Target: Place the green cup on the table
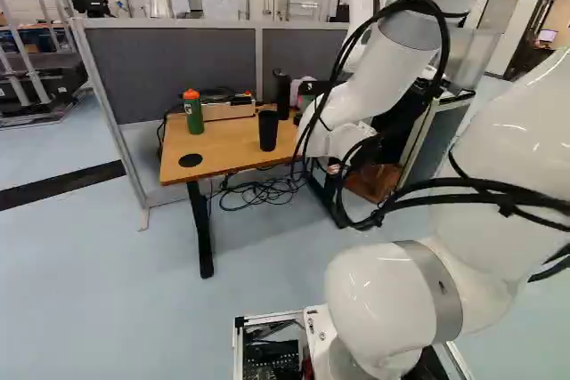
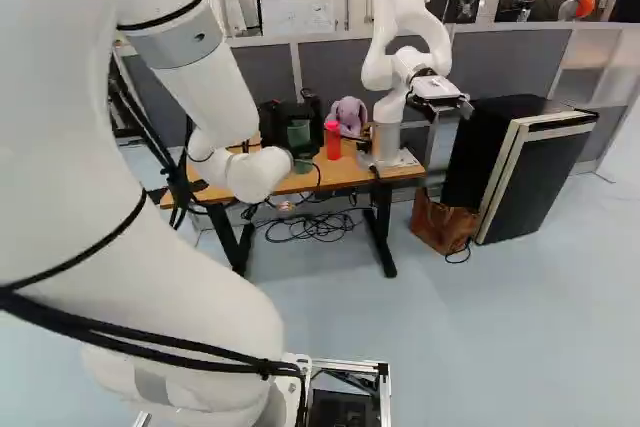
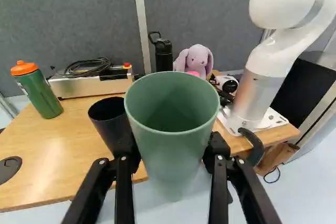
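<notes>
Green cup (image 3: 170,156), gripped between the pincer's (image 2: 297,129) 2 partly spread fingers. Black cup (image 3: 108,124) and green bottle (image 3: 41,94) stand on the desk (image 3: 58,150).

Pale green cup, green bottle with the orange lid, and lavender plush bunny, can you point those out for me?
Pale green cup (image 3: 172,153): wrist view, on its outer wall.
Green bottle with the orange lid (image 3: 40,95): wrist view, on its green body.
Lavender plush bunny (image 3: 198,57): wrist view, on its head.
</notes>
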